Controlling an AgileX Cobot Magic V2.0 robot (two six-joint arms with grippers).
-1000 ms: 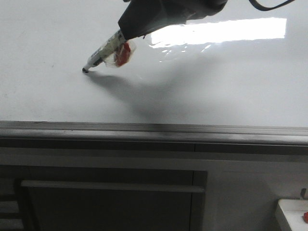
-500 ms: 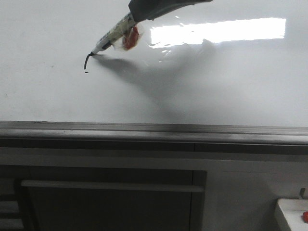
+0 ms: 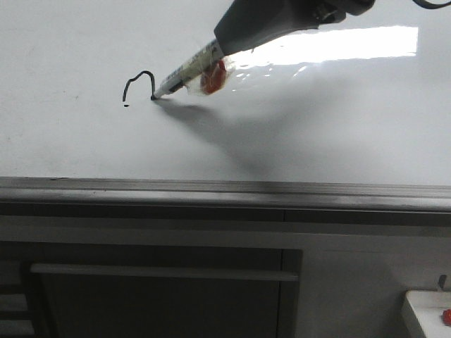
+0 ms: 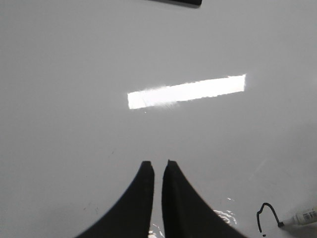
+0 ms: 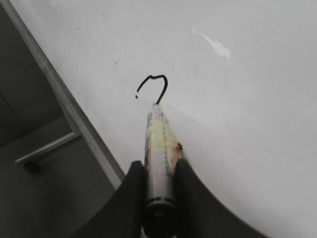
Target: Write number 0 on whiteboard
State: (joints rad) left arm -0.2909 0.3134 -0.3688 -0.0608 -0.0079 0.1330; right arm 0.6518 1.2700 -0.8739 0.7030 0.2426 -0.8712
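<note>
The right claw (image 5: 159, 191) holds a marker (image 3: 184, 72), both fingers (image 5: 128, 198) pressed against the barrel so that the pen sticks out ahead of them. In the front view the marker comes down at a slant from the dark arm housing (image 3: 271, 21) at the upper middle, its black tip touching the whiteboard (image 3: 338, 134). A bit of red and clear tape (image 3: 213, 76) is wrapped around the barrel just below the housing.

The number 0 (image 3: 137, 86) is only partly drawn — a thin black hook-shaped arc. It rises from a small dot at its lower left end, curves over the top and drops down to where the marker tip rests. The loop is open at the bottom. It lies on the left half of the whiteboard, well back from the grey edge rail (image 3: 225, 189) that runs along the near edge of the desk. The marker and arm cast a soft shadow on the board, spreading to the right of the tip.

A bright rectangular light reflection (image 3: 331, 44) sits on the glossy surface toward the far right of the desk.

The left claw (image 4: 157, 171) hangs over a bare stretch of whiteboard with its fingers nearly together, only a narrow slit between them, holding nothing. In its wrist view the half-drawn stroke (image 4: 267, 214) and the marker's tip (image 4: 299, 219) show off to one side — apart from the fingers.

At the lower right corner of the front view a small white box with a red part (image 3: 430, 315) is partly visible below the desk's edge.
</note>
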